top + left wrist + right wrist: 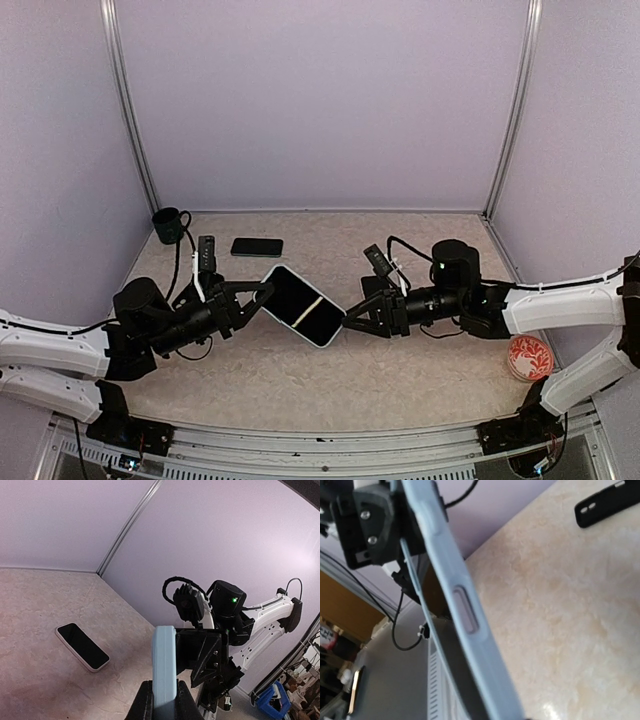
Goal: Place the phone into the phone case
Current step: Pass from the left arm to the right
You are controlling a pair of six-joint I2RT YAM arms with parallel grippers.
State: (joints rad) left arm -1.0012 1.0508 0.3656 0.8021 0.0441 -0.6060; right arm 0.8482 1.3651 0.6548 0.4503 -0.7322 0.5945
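Mottled beige table (300,380) — phone (257,247), mug (168,224), red-patterned dish (530,357).

Phone case (303,305) is held above table (400,250) centre, between left gripper (262,293) at its 9 o'clock and right gripper (352,324) at its 3 o'clock. Phone (257,247) is laid flat at 11 o'clock behind it. Mug (169,224) is set at the far-left corner, dish (529,357) at 4 o'clock.

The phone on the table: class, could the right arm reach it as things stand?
Probably not yet: the right claw is at the light-blue case, which the left claw holds, though the phone lies unobstructed.
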